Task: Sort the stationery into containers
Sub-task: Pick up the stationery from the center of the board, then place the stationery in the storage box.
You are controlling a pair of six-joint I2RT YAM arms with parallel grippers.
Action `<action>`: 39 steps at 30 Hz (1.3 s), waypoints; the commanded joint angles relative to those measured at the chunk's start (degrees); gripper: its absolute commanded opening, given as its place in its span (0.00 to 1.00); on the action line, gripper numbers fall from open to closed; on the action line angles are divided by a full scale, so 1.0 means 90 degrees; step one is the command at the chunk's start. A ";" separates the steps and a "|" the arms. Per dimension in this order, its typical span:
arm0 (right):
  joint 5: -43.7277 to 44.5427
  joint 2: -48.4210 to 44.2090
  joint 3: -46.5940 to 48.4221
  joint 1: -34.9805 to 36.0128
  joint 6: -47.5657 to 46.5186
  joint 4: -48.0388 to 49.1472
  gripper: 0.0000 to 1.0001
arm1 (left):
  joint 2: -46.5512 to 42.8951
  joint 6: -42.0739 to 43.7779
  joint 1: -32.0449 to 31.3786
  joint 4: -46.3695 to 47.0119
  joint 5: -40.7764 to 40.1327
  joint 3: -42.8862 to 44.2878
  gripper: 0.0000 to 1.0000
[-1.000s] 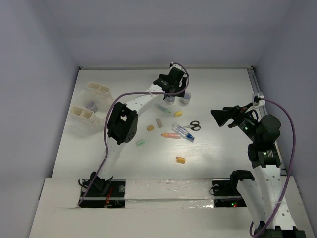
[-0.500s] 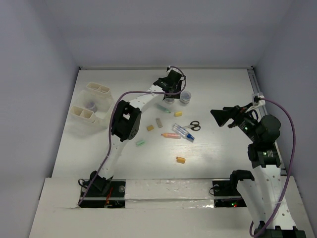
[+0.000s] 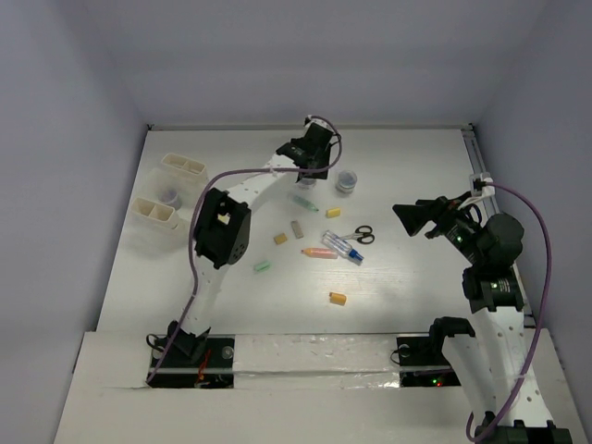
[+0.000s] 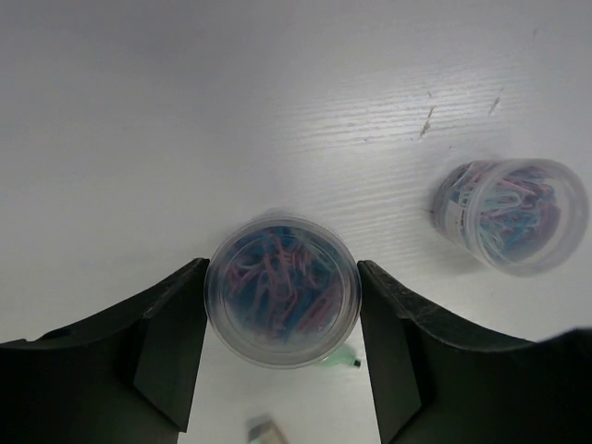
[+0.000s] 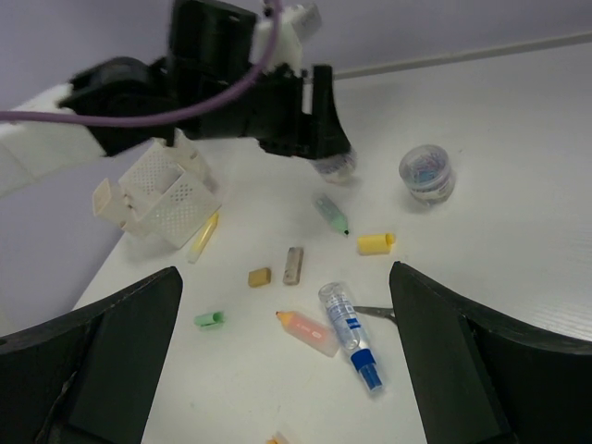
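The jar (image 4: 282, 301) sits between the fingers of the left claw (image 4: 281, 270), far out over the surface (image 3: 416, 157). Both black fingers press its clear wall, so the claw is clamped on it. The jar is round, seen from its open top, and full of pink and blue paper clips (image 4: 277, 294). No writing shows on it.

The second jar (image 4: 513, 215) stands just to its right, apart from it and on the surface, also holding pastel clips. A pale patch (image 4: 450, 215) on its side may be a label, but it is too blurred to read.

Nearer the arms lies the green marker (image 3: 303, 200), with the yellow eraser (image 3: 333, 212) to its right. Below these are the tan eraser (image 3: 297, 228) and the ochre eraser (image 3: 280, 239). The pen (image 3: 344, 248), clear-bodied with a blue cap, lies across the middle, just beside the pink marker (image 3: 320, 252). The scissors (image 3: 359, 235) are at its far end. The green eraser (image 3: 262, 266) lies to the left, and the orange eraser (image 3: 338, 298) lies nearest the arms, apart from the others.

The two bins (image 3: 185, 166) stand at the left side, well apart from the jar, each with two compartments. The yellow marker (image 5: 203, 238) lies against one of them.

The right claw (image 5: 285, 270) hangs above the right side of the surface. Its fingers are wide apart, hold nothing and point toward the loose items.
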 commanded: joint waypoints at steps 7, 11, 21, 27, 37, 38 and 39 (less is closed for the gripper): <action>-0.0051 -0.0099 0.0118 -0.0026 -0.0102 0.0031 1.00 | -0.4079 0.0209 0.2242 -0.0065 0.0111 -0.2193 0.34; 0.0067 -0.0099 0.0147 -0.0026 -0.0141 -0.0037 1.00 | -0.5252 0.0111 0.3330 0.0082 -0.0110 -0.3552 0.33; 0.0018 -0.0069 0.0147 -0.0026 -0.0151 -0.0057 1.00 | -0.5586 -0.0036 0.4659 0.0658 0.0251 -0.4911 0.33; -0.0030 -0.0050 0.0147 -0.0026 -0.0131 -0.0028 1.00 | -0.5322 -0.0006 0.4660 0.0746 0.0162 -0.4902 0.35; -0.0050 -0.0040 0.0137 -0.0026 -0.0121 0.0002 1.00 | -0.4805 0.0062 0.4660 0.0707 0.0163 -0.4648 0.38; -0.0060 -0.0030 0.0137 -0.0026 -0.0121 0.0012 1.00 | -0.4746 0.0072 0.4660 0.0707 0.0162 -0.4628 0.39; -0.0070 -0.0040 0.0128 -0.0026 -0.0112 0.0021 1.00 | -0.4726 0.0072 0.4660 0.0726 0.0162 -0.4618 0.40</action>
